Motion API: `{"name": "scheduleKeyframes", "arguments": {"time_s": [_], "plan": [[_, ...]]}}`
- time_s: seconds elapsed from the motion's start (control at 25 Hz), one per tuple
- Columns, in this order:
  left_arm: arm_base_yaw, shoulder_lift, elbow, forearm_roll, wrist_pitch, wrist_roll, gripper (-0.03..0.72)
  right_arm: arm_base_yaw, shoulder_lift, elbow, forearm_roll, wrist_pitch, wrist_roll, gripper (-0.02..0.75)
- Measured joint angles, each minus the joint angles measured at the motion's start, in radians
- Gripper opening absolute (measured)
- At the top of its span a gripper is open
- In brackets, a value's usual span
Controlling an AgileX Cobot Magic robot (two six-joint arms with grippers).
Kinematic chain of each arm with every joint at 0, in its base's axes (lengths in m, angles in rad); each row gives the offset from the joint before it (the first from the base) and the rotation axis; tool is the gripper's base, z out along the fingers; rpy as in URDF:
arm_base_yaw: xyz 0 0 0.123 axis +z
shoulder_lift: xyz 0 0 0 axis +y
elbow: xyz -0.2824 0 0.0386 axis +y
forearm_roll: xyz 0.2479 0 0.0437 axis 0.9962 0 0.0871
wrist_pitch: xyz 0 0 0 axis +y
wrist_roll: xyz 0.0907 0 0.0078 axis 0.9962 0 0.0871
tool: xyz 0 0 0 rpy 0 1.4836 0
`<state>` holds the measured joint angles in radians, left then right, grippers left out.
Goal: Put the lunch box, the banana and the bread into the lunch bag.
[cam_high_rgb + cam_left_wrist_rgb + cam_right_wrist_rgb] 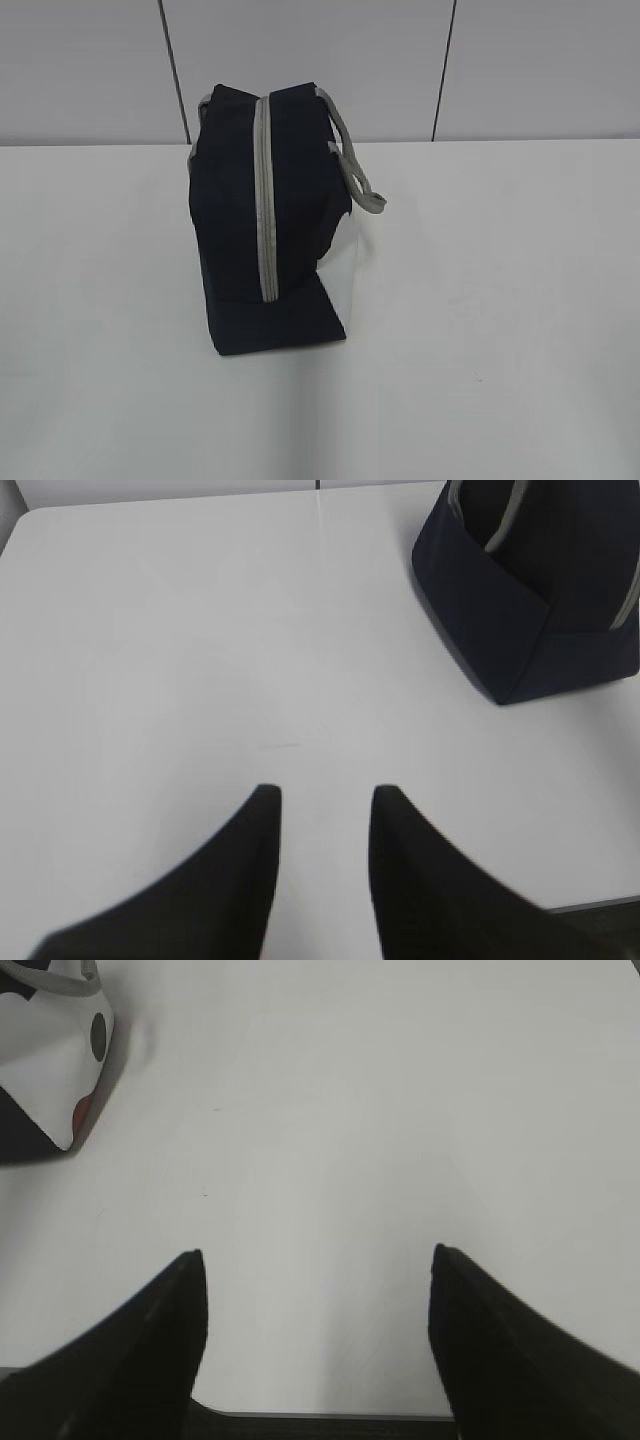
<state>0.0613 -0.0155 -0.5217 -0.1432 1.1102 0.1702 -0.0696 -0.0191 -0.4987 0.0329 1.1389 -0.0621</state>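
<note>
Ahead of both empty, parted grippers, left (325, 800) and right (315, 1260): zipped lunch bag (265, 215); risks blocking any loading.

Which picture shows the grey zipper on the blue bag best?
The exterior view: the zipper runs in full down the middle of the lunch bag, closed as far as it shows. The left wrist view catches only a dark corner of the bag with grey strips at the frame's edge. The right wrist view shows just a white side panel, no zipper.
</note>
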Motion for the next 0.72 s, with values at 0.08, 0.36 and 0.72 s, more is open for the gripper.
{"name": "scheduleKeyframes", "arguments": {"time_s": [0.08,0.36,0.72], "plan": [[0.0,0.0,0.0,0.0,0.0,0.0,0.235,0.0,0.0,0.0,0.0,0.0,0.0,0.511],[0.0,0.0,0.0,0.0,0.0,0.0,0.235,0.0,0.0,0.0,0.0,0.0,0.0,0.511],[0.0,0.0,0.0,0.029,0.0,-0.139,0.235,0.0,0.0,0.0,0.0,0.0,0.0,0.512]]}}
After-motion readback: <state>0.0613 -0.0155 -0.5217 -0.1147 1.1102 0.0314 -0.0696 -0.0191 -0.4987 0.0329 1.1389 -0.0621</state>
